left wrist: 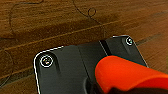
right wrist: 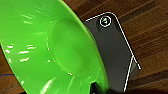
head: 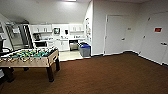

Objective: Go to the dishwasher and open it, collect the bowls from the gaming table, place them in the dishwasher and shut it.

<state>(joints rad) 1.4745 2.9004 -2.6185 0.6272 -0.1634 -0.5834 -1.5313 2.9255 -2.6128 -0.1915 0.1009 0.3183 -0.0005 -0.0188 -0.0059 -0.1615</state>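
The right wrist view shows a bright green bowl [right wrist: 50, 47] very close to the camera, over the brown carpet. It seems to be carried by the right pincer, but the fingers are hidden behind the bowl, so I cannot tell if they are pressed on its rim. In the left wrist view an orange-red rounded thing [left wrist: 125, 75] sits over the dark plate of the arm; it may be a second dish, but I cannot say what it is, and the state of the left pincer is also not visible.

From the head view, the kitchenette [head: 60, 37] lies ahead and to the left, at the far end of the room, past the carpet [head: 105, 75]. A metal-looking front [head: 73, 45] under the worktop [head: 73, 39] there is probably the dishwasher, just beside a grey bin with a blue top [head: 85, 49]. It is well apart from the robot, so in my judgement the way to it is forward and slightly left. The foosball table [head: 30, 57] stands near on the left.

A red sign [head: 157, 29] hangs on the door at the right; its writing cannot be read.
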